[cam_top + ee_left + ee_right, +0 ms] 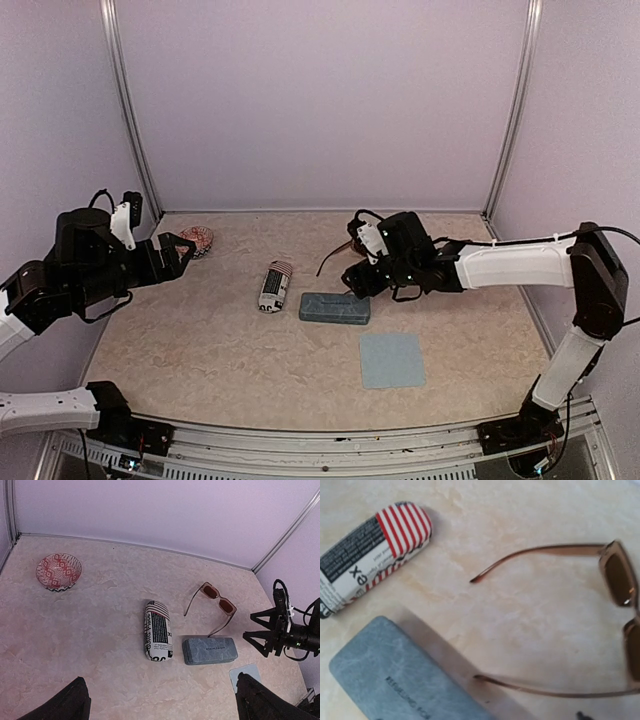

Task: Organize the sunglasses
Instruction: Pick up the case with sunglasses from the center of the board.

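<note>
Far left, our left gripper (183, 250) hangs with its jaws spread wide and empty, high above the table and well away from a red-and-white patterned ceramic bowl (197, 238). Moving right, a rounded hard glasses case printed in red stripes and black-and-white newsprint (275, 285) lies near a closed blue-grey oblong hard case (334, 307).

The reddish-brown rectangular plastic sunglasses with tinted lenses (227, 606) rest on the table at about twelve o'clock from that case, arms unfolded. In the left wrist view their front runs from ten to four o'clock and both arms point toward seven o'clock, at the two cases.

Our right gripper (250, 626) hovers close by them, jaws apart and holding nothing. We judge it much the nearer arm for any pick. A pale blue square cloth (392, 360) lies at five o'clock from the blue-grey case. We see no second pair.
</note>
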You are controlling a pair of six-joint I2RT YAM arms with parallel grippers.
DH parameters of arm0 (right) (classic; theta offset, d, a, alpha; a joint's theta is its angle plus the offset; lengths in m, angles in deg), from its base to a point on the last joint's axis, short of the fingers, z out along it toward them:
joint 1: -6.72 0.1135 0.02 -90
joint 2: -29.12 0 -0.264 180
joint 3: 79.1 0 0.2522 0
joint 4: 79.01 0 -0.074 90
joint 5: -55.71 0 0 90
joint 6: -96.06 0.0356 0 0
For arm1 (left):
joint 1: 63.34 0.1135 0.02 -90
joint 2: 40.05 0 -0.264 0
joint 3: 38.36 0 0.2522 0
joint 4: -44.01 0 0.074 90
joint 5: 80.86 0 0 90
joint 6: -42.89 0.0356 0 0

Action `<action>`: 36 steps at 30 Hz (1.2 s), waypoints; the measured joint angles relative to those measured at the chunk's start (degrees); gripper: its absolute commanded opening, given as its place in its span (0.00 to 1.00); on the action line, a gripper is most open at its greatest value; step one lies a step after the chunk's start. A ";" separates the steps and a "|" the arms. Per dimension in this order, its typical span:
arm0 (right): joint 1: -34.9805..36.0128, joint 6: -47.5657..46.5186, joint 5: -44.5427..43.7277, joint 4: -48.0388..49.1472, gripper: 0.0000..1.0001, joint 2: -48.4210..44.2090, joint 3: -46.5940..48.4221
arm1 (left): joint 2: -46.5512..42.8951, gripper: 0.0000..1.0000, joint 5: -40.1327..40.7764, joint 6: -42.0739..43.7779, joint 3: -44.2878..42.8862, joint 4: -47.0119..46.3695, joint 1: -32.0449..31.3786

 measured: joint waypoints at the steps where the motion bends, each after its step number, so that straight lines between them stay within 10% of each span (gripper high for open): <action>1: -1.09 -1.38 1.97 -0.50 0.85 -0.92 -0.02 | 0.00 0.99 0.17 0.26 0.00 -0.02 0.00; 5: -4.61 -6.03 8.59 -2.14 1.00 -3.52 -0.02 | 0.00 0.99 0.94 1.49 0.00 -0.02 0.00; 19: -6.84 -30.23 33.83 -5.22 1.00 0.09 0.13 | 0.15 0.99 1.57 5.57 0.09 -2.03 0.00; 36: -7.91 -42.40 37.22 -14.49 1.00 18.18 15.37 | 1.40 0.99 1.57 6.91 2.78 -4.04 0.07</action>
